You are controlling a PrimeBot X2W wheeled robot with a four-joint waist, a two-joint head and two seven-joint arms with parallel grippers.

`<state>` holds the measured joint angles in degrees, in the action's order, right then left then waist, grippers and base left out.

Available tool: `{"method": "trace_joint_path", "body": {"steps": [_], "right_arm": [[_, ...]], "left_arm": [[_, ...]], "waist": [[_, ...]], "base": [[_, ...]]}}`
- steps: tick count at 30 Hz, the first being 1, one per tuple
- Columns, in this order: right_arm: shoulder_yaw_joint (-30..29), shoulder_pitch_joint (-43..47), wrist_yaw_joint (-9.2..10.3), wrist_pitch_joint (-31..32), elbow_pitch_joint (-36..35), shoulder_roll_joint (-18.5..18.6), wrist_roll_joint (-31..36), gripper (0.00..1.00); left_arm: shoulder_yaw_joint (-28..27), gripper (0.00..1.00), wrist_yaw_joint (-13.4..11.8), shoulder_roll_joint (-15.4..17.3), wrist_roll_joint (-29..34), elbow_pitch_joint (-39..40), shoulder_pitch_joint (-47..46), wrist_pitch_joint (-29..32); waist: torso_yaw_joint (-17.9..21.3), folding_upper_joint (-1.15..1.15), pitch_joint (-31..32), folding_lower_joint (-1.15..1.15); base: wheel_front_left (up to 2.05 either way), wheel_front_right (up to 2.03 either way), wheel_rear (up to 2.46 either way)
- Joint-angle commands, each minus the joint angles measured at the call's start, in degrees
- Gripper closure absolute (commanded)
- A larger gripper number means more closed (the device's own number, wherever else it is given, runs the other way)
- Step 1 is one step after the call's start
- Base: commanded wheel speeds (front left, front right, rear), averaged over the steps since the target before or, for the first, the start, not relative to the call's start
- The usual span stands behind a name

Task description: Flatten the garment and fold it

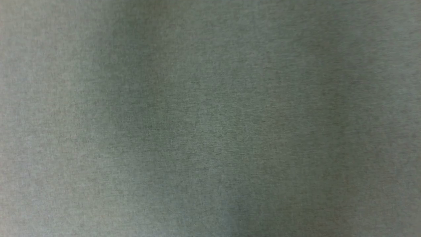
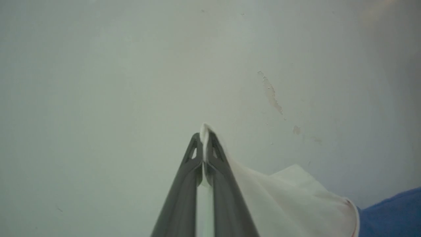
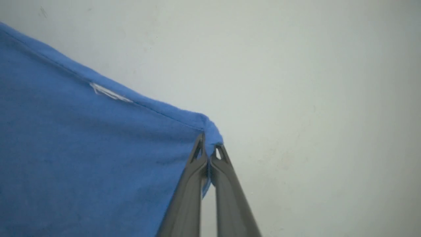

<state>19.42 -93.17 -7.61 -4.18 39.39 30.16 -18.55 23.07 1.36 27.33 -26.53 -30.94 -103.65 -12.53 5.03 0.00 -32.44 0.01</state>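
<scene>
In the left wrist view my left gripper (image 2: 204, 135) is shut on a white sleeve (image 2: 289, 197) of the garment, a thin fold of white cloth pinched between the dark fingers (image 2: 184, 197); red-striped trim and blue jersey (image 2: 394, 214) show at the lower right. In the right wrist view my right gripper (image 3: 208, 144) is shut on a hemmed corner of the garment's bright blue body (image 3: 82, 158), which spreads taut to the left with a short white stitch mark (image 3: 110, 92) near the hem.
A pale grey-white surface (image 2: 131, 82) lies behind both grippers, with a chipped patch (image 2: 271, 93) in the left wrist view. The head view holds a plain grey-green surface (image 1: 210, 118) with soft shadows.
</scene>
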Motion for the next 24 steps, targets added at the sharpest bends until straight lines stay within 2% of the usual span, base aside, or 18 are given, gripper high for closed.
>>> {"method": "trace_joint_path", "body": {"steps": [1,8,10,12,13,16,19,24], "right_arm": [[0.8,0.4,0.12,-1.3,1.5,-0.8,0.3,1.00],[4.1,10.0,0.12,-7.4,7.7,-3.6,-1.6,1.00],[5.4,14.3,0.12,-8.5,8.7,-3.9,-2.1,1.00],[6.8,21.5,0.12,-9.6,10.0,-4.3,-3.4,1.00],[6.8,21.5,0.12,-9.6,10.0,-4.3,-3.4,1.00],[8.6,29.3,0.12,-10.3,10.4,-3.9,-4.3,1.00],[10.7,36.8,0.12,-10.6,9.6,-2.7,-5.4,1.00],[14.4,48.1,0.12,-9.6,6.7,0.0,-9.7,1.00]], "left_arm": [[0.3,1.00,0.5,-0.5,0.2,-1.0,1.0,-0.8],[1.7,1.00,1.9,-3.3,-0.8,-2.0,15.8,-2.4],[1.9,1.00,2.1,-4.0,-1.1,-0.5,22.4,-2.4],[2.4,1.00,2.4,-5.3,-1.8,1.9,34.2,-2.4],[2.4,1.00,2.4,-5.3,-1.8,1.9,34.2,-2.4],[4.1,1.00,2.4,-6.1,-2.4,3.7,46.4,-2.5],[5.9,1.00,2.5,-5.5,-4.0,4.8,57.2,-1.4],[9.0,1.00,3.3,-1.2,-6.9,8.5,71.9,5.4]], "waist": [[-1.4,0.00,-1.2,-0.01],[-3.6,0.00,1.6,-0.01],[-4.2,0.00,3.1,-0.01],[-5.0,0.00,6.5,-0.01],[-5.0,0.00,6.5,-0.01],[-5.9,0.00,10.5,-0.01],[-6.6,0.00,14.7,-0.01],[-7.4,0.00,21.6,-0.01]], "base": [[0.00,0.00,0.00],[0.00,0.00,0.00],[0.00,0.00,0.00],[0.00,0.00,0.00],[0.00,0.00,0.00],[0.00,0.00,0.00],[0.00,0.00,0.00],[0.00,0.00,0.00]]}}
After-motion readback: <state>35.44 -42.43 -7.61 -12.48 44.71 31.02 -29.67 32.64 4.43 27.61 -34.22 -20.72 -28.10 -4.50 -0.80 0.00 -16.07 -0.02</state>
